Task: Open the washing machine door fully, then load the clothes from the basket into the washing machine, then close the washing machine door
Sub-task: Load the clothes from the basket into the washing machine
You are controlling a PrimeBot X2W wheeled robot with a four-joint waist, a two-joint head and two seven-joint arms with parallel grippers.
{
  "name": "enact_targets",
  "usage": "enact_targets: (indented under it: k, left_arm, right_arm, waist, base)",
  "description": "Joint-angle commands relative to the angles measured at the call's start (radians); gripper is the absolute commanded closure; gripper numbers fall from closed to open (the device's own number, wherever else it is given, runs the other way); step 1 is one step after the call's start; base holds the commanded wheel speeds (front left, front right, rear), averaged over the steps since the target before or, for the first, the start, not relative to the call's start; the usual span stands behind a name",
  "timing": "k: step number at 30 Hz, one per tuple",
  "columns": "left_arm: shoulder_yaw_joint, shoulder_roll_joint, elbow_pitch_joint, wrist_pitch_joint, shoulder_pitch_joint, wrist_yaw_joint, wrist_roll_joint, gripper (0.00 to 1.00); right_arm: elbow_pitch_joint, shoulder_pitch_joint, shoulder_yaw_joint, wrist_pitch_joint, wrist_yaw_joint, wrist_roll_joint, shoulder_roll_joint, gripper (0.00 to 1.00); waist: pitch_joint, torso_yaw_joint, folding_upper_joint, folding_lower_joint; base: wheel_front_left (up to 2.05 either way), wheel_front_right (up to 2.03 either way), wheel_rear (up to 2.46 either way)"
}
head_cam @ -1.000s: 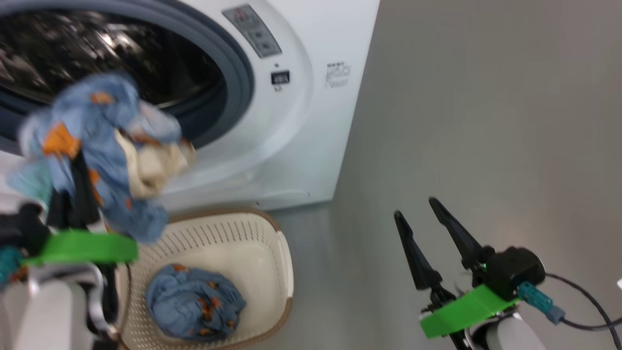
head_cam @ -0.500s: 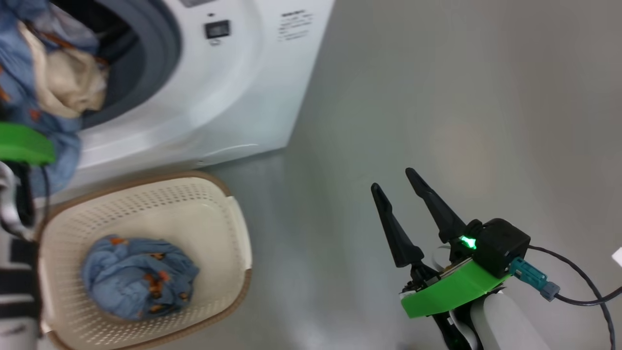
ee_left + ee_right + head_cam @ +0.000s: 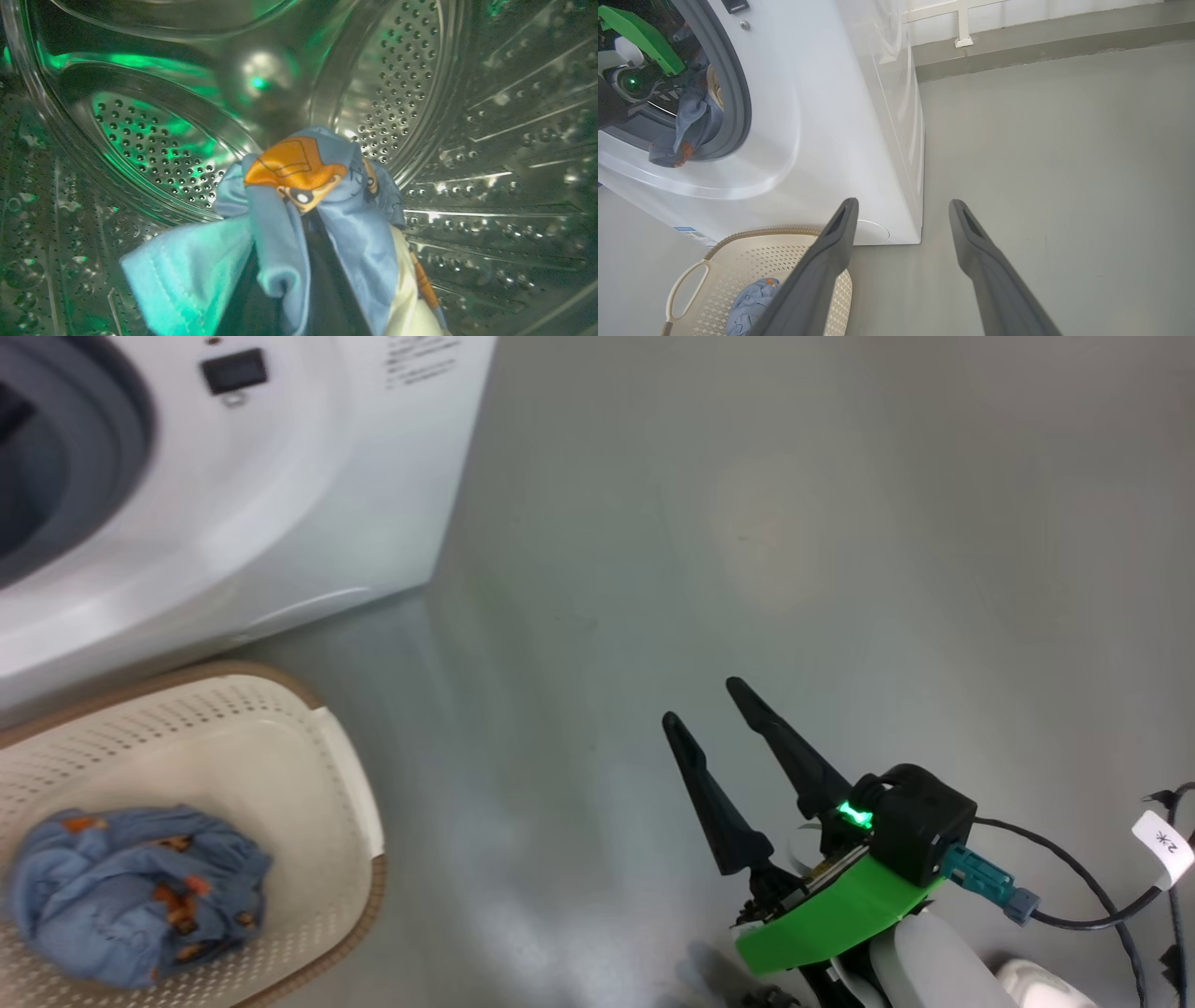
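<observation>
The washing machine (image 3: 822, 116) is standing w/ its mouth open, & the left gripper (image 3: 314, 233) is reaching inside the perforated steel drum (image 3: 420, 93), pinched tight on the clothes (image 3: 299, 172): blue fabric w/ an orange animal print, plus a cream piece (image 3: 406, 289) hanging at one side. The cloth is draping over the dark fingers, so the tips are hiding under it. In the right wrist view a tail of the blue fabric is hanging down by the grey gasket (image 3: 738, 93) at the mouth's lower part; can't tell if it's touching the rubber. The basket (image 3: 359, 821) is sitting on the floor (image 3: 747, 523) just in front of the machine, holding a second blue bundle (image 3: 131, 896) w/ the same orange print, bunched on its btm. The head view's left & btm edges are cutting the basket off, & in the right wrist view a finger is covering part of it. The right gripper (image 3: 702, 701) is hovering over bare grey floor, well apart from the basket on its left, jaws spread wide & holding nothing. A black cable (image 3: 1074, 915) w/ a white tag (image 3: 1162, 845) is running off its wrist. A blue label (image 3: 686, 229) is showing low on the machine's front, too small to read. A grey wall base (image 3: 1041, 51) is running behind.
</observation>
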Motion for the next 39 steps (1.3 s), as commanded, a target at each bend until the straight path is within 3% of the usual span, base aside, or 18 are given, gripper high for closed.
enact_targets:
  k: [1, 7, 13, 19, 25, 26, 27, 29, 30, 39]
  left_arm:
    - [0.01, 0.071, -0.012, -0.006, -0.04, -0.005, 0.024, 1.0]
    - [0.01, 0.127, 0.061, -0.006, -0.183, -0.012, 0.026, 1.0]
    - [0.005, 0.15, 0.049, -0.006, -0.27, 0.013, 0.039, 1.0]
    - [0.027, 0.146, -0.014, -0.006, -0.261, 0.055, 0.035, 1.0]
    - [0.017, 0.143, 0.057, -0.005, -0.21, 0.065, 0.046, 0.98]
    - [0.005, 0.141, 0.087, -0.002, -0.207, 0.058, 0.051, 0.88]
    - [-0.005, 0.142, 0.107, -0.002, -0.211, 0.057, 0.058, 0.85]
    - [-0.004, 0.136, 0.155, 0.005, -0.221, 0.07, 0.055, 0.58]
    - [-0.01, 0.134, 0.173, 0.006, -0.228, 0.074, 0.058, 0.0]
    - [-0.066, 0.093, 0.322, 0.053, -0.244, 0.131, 0.096, 0.0]
  right_arm:
    - [-0.026, 0.018, 0.027, -0.005, 0.006, 0.018, 0.004, 0.0]
    - [-0.031, 0.033, 0.047, -0.005, 0.006, 0.028, 0.004, 0.0]
    - [-0.037, 0.042, 0.055, -0.005, 0.006, 0.039, 0.004, 0.0]
    - [-0.039, 0.04, 0.064, -0.005, 0.006, 0.048, 0.004, 0.0]
    - [-0.033, 0.031, 0.075, -0.005, 0.006, 0.051, 0.004, 0.0]
    - [-0.031, 0.032, 0.075, -0.005, 0.006, 0.051, 0.004, 0.0]
    - [-0.029, 0.032, 0.076, -0.005, 0.006, 0.049, 0.004, 0.0]
    - [-0.023, 0.034, 0.076, -0.005, 0.006, 0.045, 0.004, 0.0]
    - [-0.02, 0.034, 0.076, -0.005, 0.006, 0.044, 0.004, 0.0]
    - [0.007, 0.041, 0.078, -0.005, 0.006, 0.034, 0.004, 0.0]
  waist:
    - [0.045, -0.046, 0.0, 0.0]
    - [0.087, -0.076, 0.0, 0.0]
    - [0.12, -0.084, 0.0, 0.0]
    - [0.131, -0.083, 0.0, 0.0]
    - [0.118, -0.07, 0.0, 0.0]
    - [0.113, -0.067, 0.0, 0.0]
    - [0.108, -0.065, 0.0, 0.0]
    - [0.096, -0.058, 0.0, 0.0]
    - [0.092, -0.055, 0.0, 0.0]
    - [0.025, -0.017, 0.0, 0.0]
  base:
    - [0.0, 0.0, 0.0]
    - [0.0, 0.0, 0.0]
    - [0.0, 0.0, 0.0]
    - [0.0, 0.0, 0.0]
    - [0.0, 0.0, 0.0]
    - [0.0, 0.0, 0.0]
    - [0.0, 0.0, 0.0]
    - [0.0, 0.0, 0.0]
    - [0.0, 0.0, 0.0]
    - [0.0, 0.0, 0.0]
